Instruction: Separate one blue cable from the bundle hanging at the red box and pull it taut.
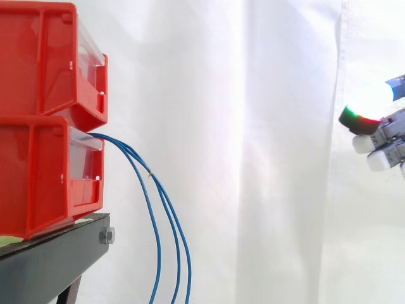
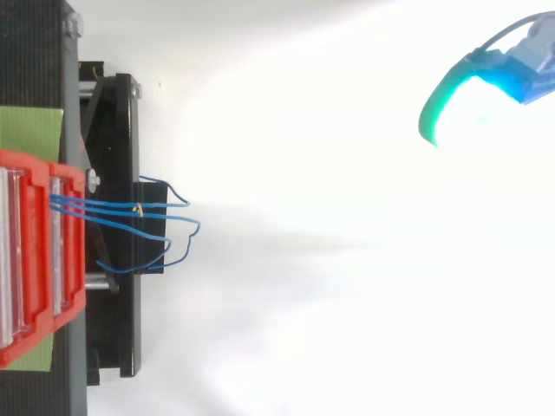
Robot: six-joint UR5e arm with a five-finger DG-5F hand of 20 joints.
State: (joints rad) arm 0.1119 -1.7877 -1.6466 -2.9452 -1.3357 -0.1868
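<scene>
Below red bins (image 1: 44, 120), blue cables (image 1: 150, 176) hanging, hand (image 1: 387, 134) apart

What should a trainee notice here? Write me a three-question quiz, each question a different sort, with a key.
1. True or false: the hand touches the blue cables.
2. From the lower red bin, the cables: A) hang down slack, B) run taut to the hand, C) loop back into the bin.
3. Fill in: in the side view, the hand is at the ___ edge.
Key: 1 false; 2 A; 3 right.
</scene>
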